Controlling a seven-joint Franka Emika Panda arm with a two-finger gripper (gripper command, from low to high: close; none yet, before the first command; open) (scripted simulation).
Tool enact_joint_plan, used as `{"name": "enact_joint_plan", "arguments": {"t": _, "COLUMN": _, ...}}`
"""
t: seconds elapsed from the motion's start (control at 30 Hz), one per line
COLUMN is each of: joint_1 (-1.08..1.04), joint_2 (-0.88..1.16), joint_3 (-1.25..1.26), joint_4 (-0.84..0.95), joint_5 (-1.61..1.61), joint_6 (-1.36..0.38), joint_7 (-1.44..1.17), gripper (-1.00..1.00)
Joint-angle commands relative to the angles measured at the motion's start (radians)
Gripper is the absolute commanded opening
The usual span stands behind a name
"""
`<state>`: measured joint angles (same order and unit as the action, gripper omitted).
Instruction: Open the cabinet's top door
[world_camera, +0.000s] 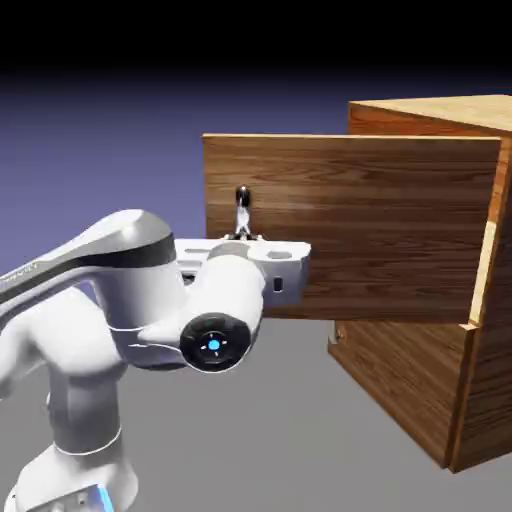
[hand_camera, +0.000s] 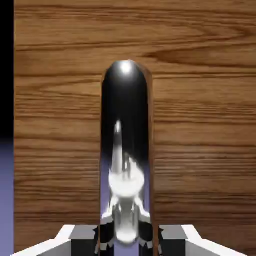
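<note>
Here the white arm (world_camera: 110, 300) rises from the lower left of the exterior view, bends at a rounded elbow and runs level toward the cabinet (world_camera: 440, 300), its wrist joint showing a black disc with a blue light (world_camera: 213, 345) turned to the camera. The hand lies flat, a white block whose end effector (world_camera: 243, 232) points up and away into the face of the top door (world_camera: 350, 225).

The top door stands swung well out from the cabinet body, hinged on the side far from the end effector, so that its broad wood-grain face spreads beyond and to the right of the hand. Its free edge lies just left of the end effector. The handle (world_camera: 242, 205), a thin dark metal bar with a rounded top, stands upright directly above the hand, rising from between the fingers.

In the hand view the handle (hand_camera: 126, 145) fills the middle as a glossy dark bar with a rounded end, mirroring the hand's pale shape, and the door's (hand_camera: 200, 125) wood grain fills most of the view behind it. The grey fingertips (hand_camera: 82, 240) sit at the bottom edge on either side of the bar, tight against it: the end effector is closed around the handle.

Below and beyond the hand, the cabinet's lower wood-grain panel (world_camera: 400, 385) sits flush in the body.
</note>
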<state>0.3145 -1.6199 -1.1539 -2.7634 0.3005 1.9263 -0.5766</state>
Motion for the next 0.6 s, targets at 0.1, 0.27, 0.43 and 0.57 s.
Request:
{"name": "enact_joint_plan", "arguments": {"t": 0.1, "joint_1": 0.077, "joint_2": 0.018, "joint_3": -0.054, "joint_4": 0.145, "joint_5": -0.038, "joint_6": -0.161, "joint_7": 0.001, "gripper": -1.0}}
{"name": "enact_joint_plan", "arguments": {"t": 0.27, "joint_1": 0.191, "joint_2": 0.033, "joint_3": -0.1, "joint_4": 0.326, "joint_5": -0.07, "joint_6": -0.339, "joint_7": 0.007, "gripper": -1.0}}
{"name": "enact_joint_plan", "arguments": {"t": 0.43, "joint_1": 0.313, "joint_2": 0.043, "joint_3": -0.132, "joint_4": 0.507, "joint_5": -0.088, "joint_6": -0.503, "joint_7": 0.017, "gripper": -1.0}}
{"name": "enact_joint_plan", "arguments": {"t": 0.57, "joint_1": 0.366, "joint_2": 0.046, "joint_3": -0.142, "joint_4": 0.583, "joint_5": -0.093, "joint_6": -0.567, "joint_7": 0.023, "gripper": 1.0}}
